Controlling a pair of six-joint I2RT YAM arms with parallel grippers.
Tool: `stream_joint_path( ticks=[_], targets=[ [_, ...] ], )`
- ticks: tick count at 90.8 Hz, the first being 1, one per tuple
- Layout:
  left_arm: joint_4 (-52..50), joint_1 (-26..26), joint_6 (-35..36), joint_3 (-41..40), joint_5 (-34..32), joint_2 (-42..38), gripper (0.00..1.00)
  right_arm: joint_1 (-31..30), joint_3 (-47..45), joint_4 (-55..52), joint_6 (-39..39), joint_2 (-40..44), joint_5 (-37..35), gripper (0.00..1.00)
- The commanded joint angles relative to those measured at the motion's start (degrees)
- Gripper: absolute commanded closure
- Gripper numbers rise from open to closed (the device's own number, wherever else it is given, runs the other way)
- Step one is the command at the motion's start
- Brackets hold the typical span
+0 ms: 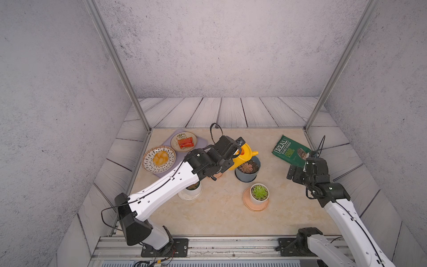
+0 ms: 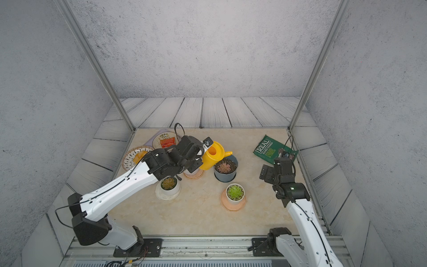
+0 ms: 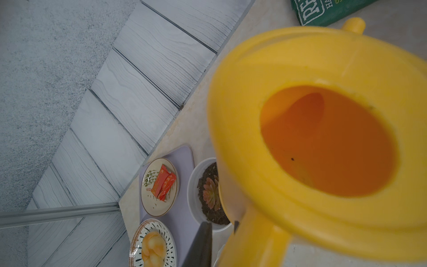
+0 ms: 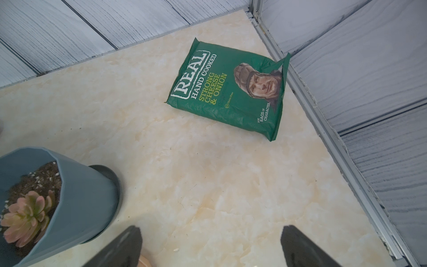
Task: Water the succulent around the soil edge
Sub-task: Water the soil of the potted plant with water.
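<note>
Handle of the glossy yellow watering can (image 1: 244, 154) lies half hidden in the clenched left gripper (image 3: 219, 235); right gripper (image 4: 212, 249) gapes near the faceted blue-grey pot (image 4: 80, 196).

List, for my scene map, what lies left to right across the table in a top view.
From the left: striped bowl → plate with red packet → yellow watering can → green crisp bag.

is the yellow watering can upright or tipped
Tipped: the watering can leans spout-first toward the blue-grey pot, its spout over the soil edge.
</note>
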State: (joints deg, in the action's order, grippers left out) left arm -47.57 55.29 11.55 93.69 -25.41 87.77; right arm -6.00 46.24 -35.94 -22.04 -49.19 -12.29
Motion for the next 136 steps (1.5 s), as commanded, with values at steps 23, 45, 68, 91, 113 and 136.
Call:
stream_joint_path(
  ticks=[23,45,68,91,113,136],
  targets=[
    [-5.3,3.6,5.9,9.7,-11.8,10.2,1.0,-0.2,-0.5,0.6,0.1,1.2,-0.2,0.01],
    [-6.9,5.1,10.6,11.2,-18.4,14.9,1.0,-0.2,-0.6,0.6,0.2,1.2,-0.2,0.01],
    [-5.5,5.8,13.0,12.2,-17.7,17.0,1.0,-0.2,-0.7,0.6,0.1,1.3,-0.4,0.01],
    [-4.8,5.8,15.4,14.5,-18.8,20.6,1.0,-0.2,-0.6,0.5,0.1,1.4,-0.5,0.01],
    [-7.1,5.4,15.1,19.1,-21.7,24.4,1.0,-0.2,-0.6,0.6,0.2,1.5,-0.4,0.01],
    [-9.5,3.9,13.6,19.3,-24.9,24.5,1.0,-0.2,-0.6,0.6,0.1,1.6,-0.4,0.01]
  ],
)
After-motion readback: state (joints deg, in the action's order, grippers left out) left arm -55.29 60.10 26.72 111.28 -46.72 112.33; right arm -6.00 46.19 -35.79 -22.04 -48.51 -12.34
